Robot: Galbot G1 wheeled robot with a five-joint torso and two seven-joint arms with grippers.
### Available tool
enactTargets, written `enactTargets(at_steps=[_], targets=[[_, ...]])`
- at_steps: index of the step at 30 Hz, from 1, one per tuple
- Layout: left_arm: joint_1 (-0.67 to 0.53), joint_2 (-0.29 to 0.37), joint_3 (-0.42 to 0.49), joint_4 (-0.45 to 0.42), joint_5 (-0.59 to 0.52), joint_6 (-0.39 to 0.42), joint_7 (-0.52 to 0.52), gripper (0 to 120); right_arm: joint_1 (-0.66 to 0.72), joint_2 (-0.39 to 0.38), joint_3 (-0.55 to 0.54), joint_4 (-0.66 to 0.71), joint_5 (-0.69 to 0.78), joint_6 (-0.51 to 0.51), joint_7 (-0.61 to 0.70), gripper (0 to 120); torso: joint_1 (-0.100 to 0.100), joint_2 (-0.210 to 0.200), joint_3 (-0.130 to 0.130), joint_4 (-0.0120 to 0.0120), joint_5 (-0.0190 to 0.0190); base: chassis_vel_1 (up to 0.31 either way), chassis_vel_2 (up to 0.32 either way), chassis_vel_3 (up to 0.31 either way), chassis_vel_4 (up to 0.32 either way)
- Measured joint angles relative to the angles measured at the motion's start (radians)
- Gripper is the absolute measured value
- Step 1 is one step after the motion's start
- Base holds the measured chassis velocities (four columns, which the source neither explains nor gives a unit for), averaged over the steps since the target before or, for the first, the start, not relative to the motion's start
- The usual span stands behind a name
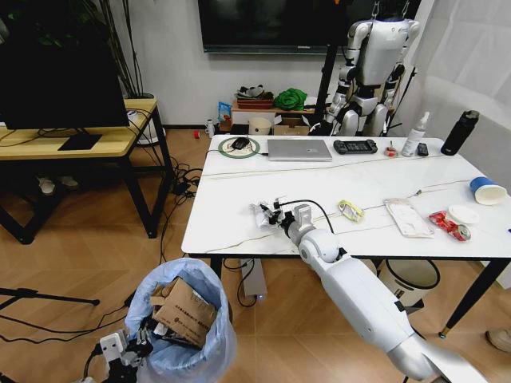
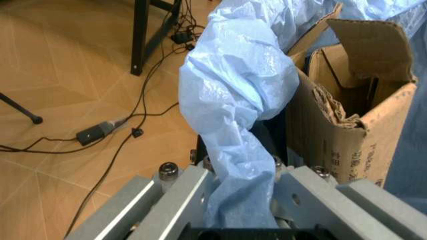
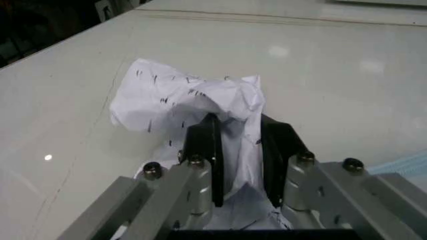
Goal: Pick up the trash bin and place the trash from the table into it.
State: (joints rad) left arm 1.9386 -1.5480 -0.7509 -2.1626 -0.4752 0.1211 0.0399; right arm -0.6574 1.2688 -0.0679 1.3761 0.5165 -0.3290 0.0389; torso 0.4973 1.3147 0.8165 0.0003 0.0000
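One load of stiff torn cardboard [image 1: 185, 313] already sits in the bin [image 1: 180, 327], which hangs beside the counter [image 1: 239, 199], its crinkly blue bag rim clenched in the left gripper [image 2: 240, 200]. The right gripper [image 3: 239, 150] is on the counter, fingers [image 3: 203, 150] grasping crumpled white paper [image 3: 180, 100]. Left to clear, farther right: a wrapper [image 1: 350, 211], flat pouch [image 1: 408, 217], crushed red can [image 1: 447, 224], round lid [image 1: 464, 214] and blue cup [image 1: 486, 190].
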Motion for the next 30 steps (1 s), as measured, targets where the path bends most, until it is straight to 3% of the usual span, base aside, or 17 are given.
enactTargets(at_steps=[5, 16, 20, 30], targets=[[-0.002, 0.003, 0.0, 0.0, -0.003, 0.002, -0.002, 0, -0.016, -0.011, 0.0, 0.026, -0.002, 0.0, -0.001, 0, 0.0, 0.0, 0.0, 0.0, 0.0, 0.0, 0.0, 0.0, 0.0], [-0.005, 0.015, 0.003, 0.001, -0.012, 0.011, -0.008, 0, -0.108, -0.081, 0.004, 0.33, 0.166, 0.049, -0.013, 0, 0.0, 0.0, 0.0, -0.0001, -0.0001, 0.0, 0.0, 0.0, 0.0], [-0.005, 0.014, 0.004, 0.001, -0.013, 0.014, -0.008, 0, -0.16, -0.099, -0.093, 0.482, 0.261, 0.098, -0.021, 0, 0.0, 0.0, 0.0, 0.0, 0.0, 0.0, 0.0, 0.0, 0.0], [-0.003, 0.003, -0.002, -0.006, -0.013, 0.018, -0.009, 0, -0.246, -0.167, -0.318, 0.641, 0.271, 0.166, -0.069, 0, 0.0, 0.0, 0.0, 0.0, 0.0, 0.0, 0.0, 0.0, 0.0]])
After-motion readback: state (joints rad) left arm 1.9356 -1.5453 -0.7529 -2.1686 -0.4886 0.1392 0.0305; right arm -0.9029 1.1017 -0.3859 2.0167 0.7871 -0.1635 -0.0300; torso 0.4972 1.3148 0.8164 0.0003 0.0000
